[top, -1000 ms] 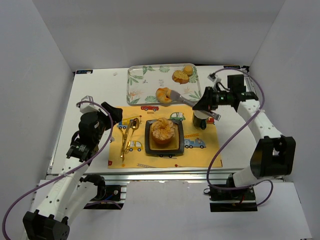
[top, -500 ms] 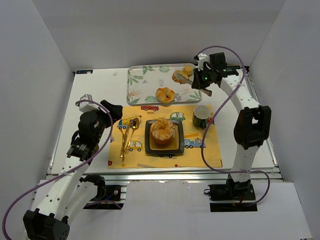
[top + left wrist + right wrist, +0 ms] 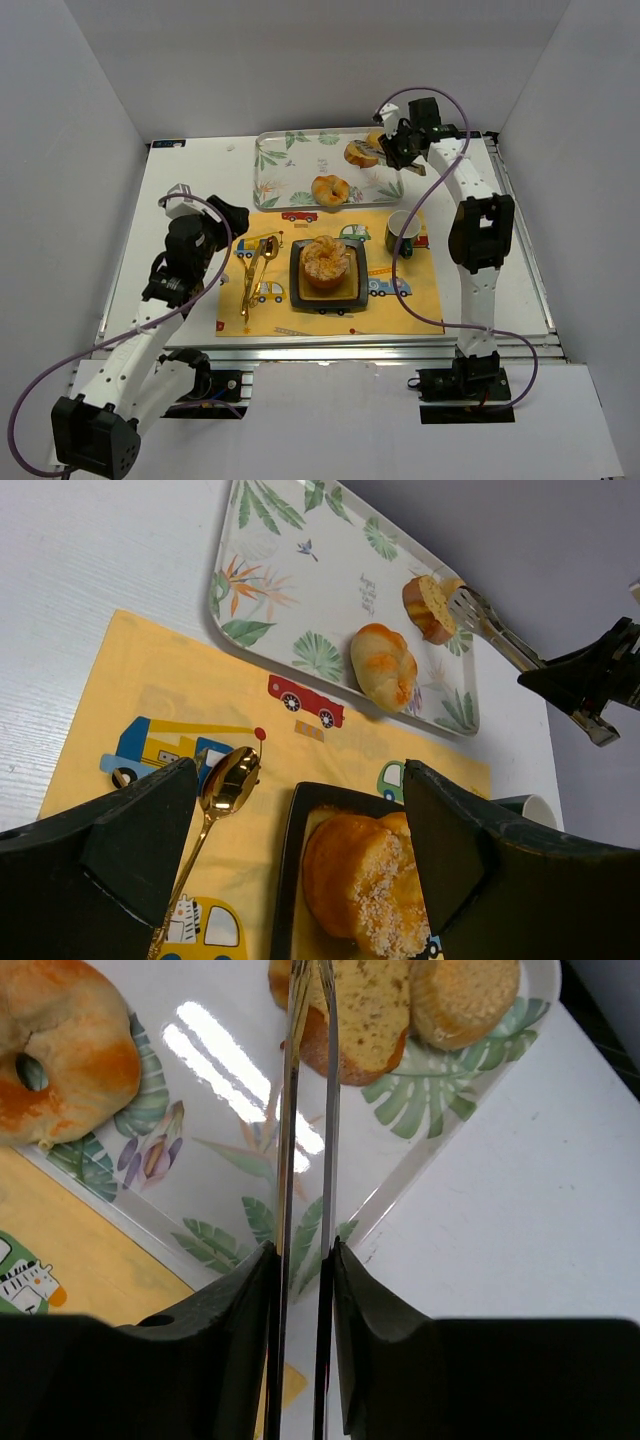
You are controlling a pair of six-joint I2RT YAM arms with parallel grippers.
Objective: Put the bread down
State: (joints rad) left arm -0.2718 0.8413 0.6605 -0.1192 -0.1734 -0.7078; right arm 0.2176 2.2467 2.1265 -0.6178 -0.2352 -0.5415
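Observation:
A flowered tray [image 3: 275,160] at the back holds a round bread roll [image 3: 328,189] and two cut bread pieces [image 3: 361,153]. My right gripper [image 3: 405,150] is shut on metal tongs [image 3: 305,1160], whose tips reach the cut bread slice [image 3: 365,1010]; I cannot tell whether they grip it. A black square plate [image 3: 297,285] on the yellow placemat holds a sugared bun [image 3: 370,880]. My left gripper [image 3: 228,222] is open and empty, above the placemat's left part. The roll [image 3: 384,666] and the slice [image 3: 430,605] also show in the left wrist view.
A gold spoon [image 3: 250,275] lies on the placemat [image 3: 400,305] left of the plate. A dark mug [image 3: 402,232] stands at the placemat's right edge, just in front of the tray. White walls enclose the table on three sides.
My right arm has swung from beside the mug to the tray's back right. The tongs' tips moved from the round roll to the cut slice. The left arm shifted slightly.

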